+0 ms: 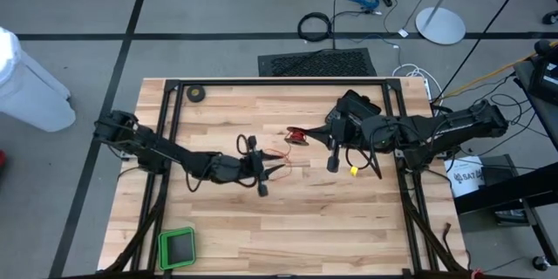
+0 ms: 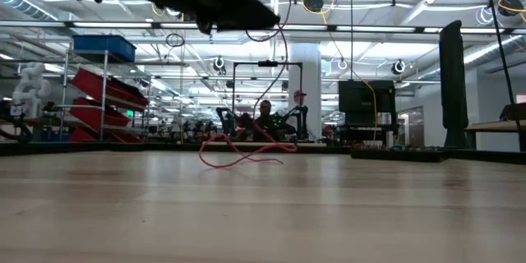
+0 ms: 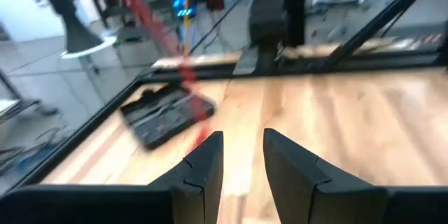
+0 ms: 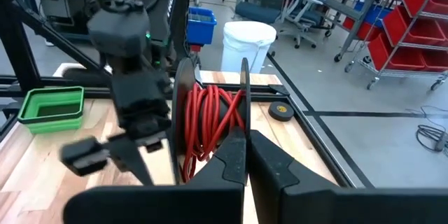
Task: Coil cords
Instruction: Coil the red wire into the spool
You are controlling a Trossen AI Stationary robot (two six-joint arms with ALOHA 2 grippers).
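Red wire (image 4: 208, 122) sits wound on a reel (image 1: 298, 135) near the surface's middle, pinched at its rim by the right gripper (image 4: 246, 155). Loose wire trails toward the left gripper (image 1: 277, 170), nearer that slack, its fingers (image 3: 205, 161) partly spread and holding nothing.

From my screen the table (image 1: 288, 218) is pale wood planks, smooth with a soft satin sheen in the low view. The red wire (image 4: 210, 122) looks like glossy plastic insulation, wound on a matt black reel (image 4: 183, 112) (plastic, I'd say). The gripper fingers (image 3: 203, 171) look hard, matt black. The green tray (image 1: 177, 248) looks like smooth plastic, the floor mat (image 1: 318, 63) coarse and ribbed.
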